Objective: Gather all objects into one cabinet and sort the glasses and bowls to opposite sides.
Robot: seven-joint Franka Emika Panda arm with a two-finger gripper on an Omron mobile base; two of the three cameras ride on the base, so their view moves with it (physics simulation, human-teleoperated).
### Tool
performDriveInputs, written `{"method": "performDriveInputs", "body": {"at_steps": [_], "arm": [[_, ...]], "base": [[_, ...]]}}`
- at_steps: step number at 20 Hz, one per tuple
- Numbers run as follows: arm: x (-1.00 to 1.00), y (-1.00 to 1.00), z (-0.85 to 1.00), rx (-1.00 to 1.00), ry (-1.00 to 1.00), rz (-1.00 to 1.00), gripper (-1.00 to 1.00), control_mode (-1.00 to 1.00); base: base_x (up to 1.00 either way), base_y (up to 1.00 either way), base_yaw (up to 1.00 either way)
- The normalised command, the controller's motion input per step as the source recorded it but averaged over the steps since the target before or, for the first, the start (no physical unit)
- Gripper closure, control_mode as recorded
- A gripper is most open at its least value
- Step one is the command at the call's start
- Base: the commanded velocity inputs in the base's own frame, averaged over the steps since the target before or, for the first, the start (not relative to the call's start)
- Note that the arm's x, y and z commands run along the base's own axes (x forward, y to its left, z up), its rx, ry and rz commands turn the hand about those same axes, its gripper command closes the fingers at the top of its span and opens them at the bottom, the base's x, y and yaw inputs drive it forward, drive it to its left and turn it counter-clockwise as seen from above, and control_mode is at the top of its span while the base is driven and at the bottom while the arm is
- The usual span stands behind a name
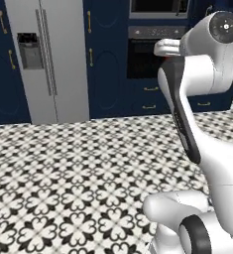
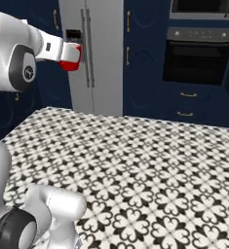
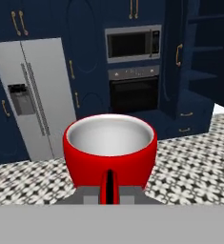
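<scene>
fridge: grey double-door steel fridge [image 3: 30, 95] at left, against navy wall
gripper: two-finger gripper [image 3: 109, 188] clamped on handle of bright-red cylindrical cup [image 3: 109, 150], jaws closed on it
cup: upright, white inside, held in air above black-and-white patterned floor [image 3: 194, 167]; seen at arm tip [image 2: 70, 57]
oven: built-in oven [image 3: 134, 92], centre
cabinet: tall navy shelved cabinet [image 3: 206, 57], far right, door open

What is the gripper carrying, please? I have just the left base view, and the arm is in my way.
Observer: A red cup, clamped in the shut gripper.
Operator: Thank you. Is anything in it?
Observer: No. Its mouth faces the hand camera, and the white inside is empty.
Operator: Can you see the tall cabinet?
Observer: Yes, in the hand view its open shelves stand right of the oven.
</scene>
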Motion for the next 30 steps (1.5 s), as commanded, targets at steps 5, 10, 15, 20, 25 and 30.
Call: {"method": "performDriveInputs", "body": {"at_steps": [5,10,15,20,25,30], "arm": [[0.00,0.00,0.00,0.00,0.00,0.00,1.00,1.00],[0.00,0.00,0.00,0.00,0.00,0.00,1.00,1.00],[0.00,0.00,0.00,0.00,0.00,0.00,1.00,1.00],[0.00,0.00,0.00,0.00,0.00,0.00,1.00,1.00],[0.00,0.00,0.00,0.00,0.00,0.00,1.00,1.00],[0.00,0.00,0.00,0.00,0.00,0.00,1.00,1.00]], "base": [[0.39,-0.80,-0.38],[0.01,-0.83,-0.51],[0.71,-0.45,-0.06],[1.00,-0.68,0.00],[1.00,-0.91,-0.02],[1.00,-0.86,0.00]]}}
